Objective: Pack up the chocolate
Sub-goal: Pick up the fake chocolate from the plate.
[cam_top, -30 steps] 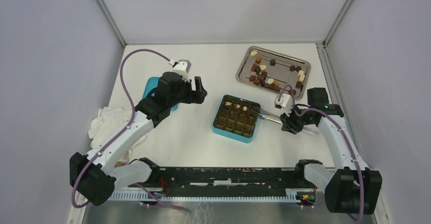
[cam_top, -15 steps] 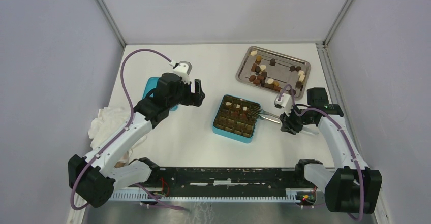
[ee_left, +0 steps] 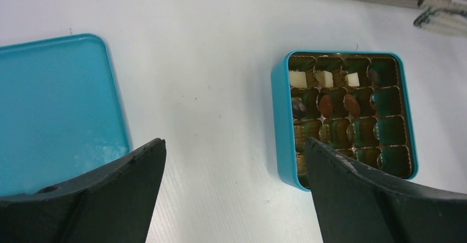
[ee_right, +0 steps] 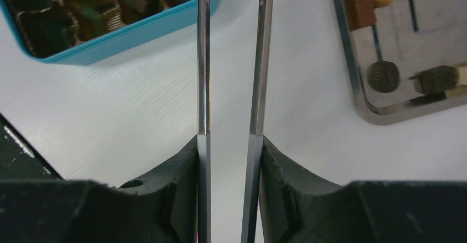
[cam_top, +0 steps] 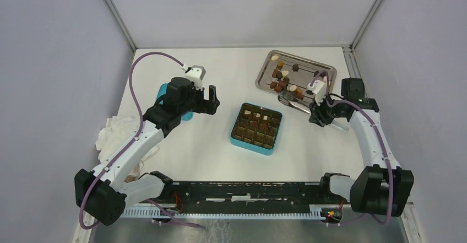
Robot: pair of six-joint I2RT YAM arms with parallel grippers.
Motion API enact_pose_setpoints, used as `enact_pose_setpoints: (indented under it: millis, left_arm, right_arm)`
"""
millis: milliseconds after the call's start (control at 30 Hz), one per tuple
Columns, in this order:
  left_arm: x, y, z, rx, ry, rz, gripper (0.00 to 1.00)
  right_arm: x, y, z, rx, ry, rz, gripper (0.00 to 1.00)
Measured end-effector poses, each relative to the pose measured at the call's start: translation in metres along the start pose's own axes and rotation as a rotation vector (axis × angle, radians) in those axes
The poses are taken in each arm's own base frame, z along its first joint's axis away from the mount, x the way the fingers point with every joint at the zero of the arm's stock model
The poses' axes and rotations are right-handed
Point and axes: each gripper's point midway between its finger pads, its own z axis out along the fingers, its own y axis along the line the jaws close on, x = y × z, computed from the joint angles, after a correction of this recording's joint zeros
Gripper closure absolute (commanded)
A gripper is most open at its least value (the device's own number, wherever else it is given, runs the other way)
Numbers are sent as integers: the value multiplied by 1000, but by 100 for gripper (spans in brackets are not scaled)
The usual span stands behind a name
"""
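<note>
Several chocolates (cam_top: 283, 80) lie on a steel tray (cam_top: 330, 69) at the back right, and a few more (ee_left: 325, 79) sit in the gridded insert of the open teal box (cam_top: 233, 138). My right gripper (cam_top: 315, 113) is shut on long metal tweezers (cam_top: 294, 102), whose arms stand slightly apart and whose tips reach the tray's near edge. In the right wrist view the tweezers (ee_right: 204, 61) run up between box (ee_right: 126, 33) and tray (ee_right: 352, 77), with their tips out of frame. My left gripper (ee_left: 234, 144) hovers open and holds nothing, between the lid and the box (ee_left: 279, 122).
The teal lid (cam_top: 163, 97) lies flat under my left arm, left of the box. A crumpled white cloth (cam_top: 113, 133) sits at the table's left edge. Grey walls enclose the table on three sides.
My right gripper has swung the tweezers from over the box's right edge back toward the tray. The left gripper has opened a little wider and shifted slightly left.
</note>
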Motion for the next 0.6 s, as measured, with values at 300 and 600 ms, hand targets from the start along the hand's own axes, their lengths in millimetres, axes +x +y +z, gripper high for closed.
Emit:
enact_pose_setpoints:
  millis: [300,600]
  left_arm:
    - [9,18,2,-78,18,68,0]
    - [19,24,2,-99,50,82,0]
  right_arm:
    - [-15,-90,4,193,62,118,58]
    - [-32,-174,28,308,102,228,58]
